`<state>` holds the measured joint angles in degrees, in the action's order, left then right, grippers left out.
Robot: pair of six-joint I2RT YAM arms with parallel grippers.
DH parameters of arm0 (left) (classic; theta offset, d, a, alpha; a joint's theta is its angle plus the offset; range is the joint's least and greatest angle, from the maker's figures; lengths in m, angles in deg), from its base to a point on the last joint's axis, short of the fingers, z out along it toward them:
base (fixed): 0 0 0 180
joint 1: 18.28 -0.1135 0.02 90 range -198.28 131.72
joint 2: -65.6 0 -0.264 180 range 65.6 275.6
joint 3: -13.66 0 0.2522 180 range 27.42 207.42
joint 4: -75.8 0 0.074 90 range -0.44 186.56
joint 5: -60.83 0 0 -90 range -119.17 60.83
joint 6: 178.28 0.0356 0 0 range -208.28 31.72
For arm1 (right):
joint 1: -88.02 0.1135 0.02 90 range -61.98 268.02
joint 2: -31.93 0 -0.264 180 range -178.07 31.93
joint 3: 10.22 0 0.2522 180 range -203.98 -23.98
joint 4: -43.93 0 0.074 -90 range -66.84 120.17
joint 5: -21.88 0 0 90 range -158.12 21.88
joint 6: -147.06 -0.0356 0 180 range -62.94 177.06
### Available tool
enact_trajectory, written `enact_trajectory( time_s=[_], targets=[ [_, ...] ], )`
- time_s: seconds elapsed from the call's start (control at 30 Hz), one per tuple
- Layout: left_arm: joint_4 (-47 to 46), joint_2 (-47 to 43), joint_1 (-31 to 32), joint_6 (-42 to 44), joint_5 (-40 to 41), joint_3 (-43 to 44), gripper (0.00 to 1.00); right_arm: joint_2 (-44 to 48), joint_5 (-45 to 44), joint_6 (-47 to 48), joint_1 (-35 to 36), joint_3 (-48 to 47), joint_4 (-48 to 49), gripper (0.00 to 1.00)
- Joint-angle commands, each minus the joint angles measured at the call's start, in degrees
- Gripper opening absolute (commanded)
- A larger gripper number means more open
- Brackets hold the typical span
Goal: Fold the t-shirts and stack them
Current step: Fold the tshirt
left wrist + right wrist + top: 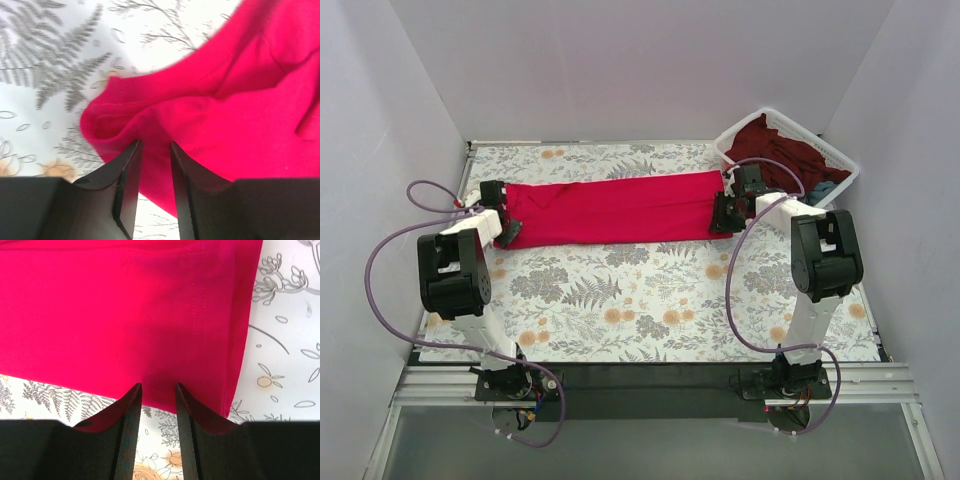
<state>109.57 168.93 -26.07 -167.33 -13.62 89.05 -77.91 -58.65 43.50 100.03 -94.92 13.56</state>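
Observation:
The crimson-red t-shirt [615, 208] lies folded into a long flat band across the far half of the table. My left gripper [505, 212] is at its left end. In the left wrist view the jaws [156, 145] stand slightly apart over the bunched edge of the red cloth [240, 115], not pinching it. My right gripper [725, 200] is at the shirt's right end. In the right wrist view the jaws [157, 386] are apart, with their tips at the near edge of the flat red cloth [125, 315].
A white mesh basket [840, 160] stands at the back right corner, just behind the right gripper, holding a dark maroon shirt [775, 150] and a bit of teal-blue cloth [823, 190]. The floral tablecloth [640, 300] covers the table. Grey walls close in on three sides.

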Motion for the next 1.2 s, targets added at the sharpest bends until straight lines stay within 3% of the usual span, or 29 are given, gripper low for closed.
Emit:
enact_trajectory(
  time_s=[0.0,0.33,0.47,0.5,0.6,0.7,0.8,0.9,1.07,1.17],
  targets=[
    [5.04,-2.59,-3.36,-1.81,2.90,-5.71,0.28,1.38,-2.18,-1.11,-0.76,4.92,-3.34,0.40],
    [9.25,-11.30,-6.01,-0.94,4.22,-13.11,0.31,12.19,-1.83,-0.85,-0.76,18.10,-10.38,0.40],
    [10.57,-14.72,-5.92,0.03,2.92,-9.70,0.43,16.40,-1.74,1.43,-0.59,16.28,-12.66,0.42],
    [10.58,-15.34,-5.83,0.47,2.30,-8.64,0.53,16.94,-1.48,2.48,-0.50,15.31,-13.19,0.42],
    [10.66,-16.58,-3.47,0.65,-0.42,-2.67,0.67,18.52,-0.43,4.15,0.46,10.92,-13.63,0.46],
    [11.02,-15.97,0.30,-1.19,-5.68,2.16,0.72,18.70,1.33,4.77,1.34,6.53,-13.46,0.54],
    [10.49,-14.30,4.00,-3.92,-8.95,4.72,0.72,18.35,2.47,5.21,2.40,4.59,-12.32,0.55],
    [8.56,-11.40,6.73,-4.10,-9.75,6.05,0.65,18.17,3.79,5.30,3.63,4.67,-11.17,0.55],
    [4.52,-6.75,7.00,-3.31,-10.37,6.93,0.40,18.43,5.03,5.39,4.69,5.81,-10.03,0.55],
    [3.11,-4.55,6.91,-2.26,-10.10,7.10,0.39,18.79,5.82,4.95,4.86,6.42,-9.15,0.55]
  ],
)
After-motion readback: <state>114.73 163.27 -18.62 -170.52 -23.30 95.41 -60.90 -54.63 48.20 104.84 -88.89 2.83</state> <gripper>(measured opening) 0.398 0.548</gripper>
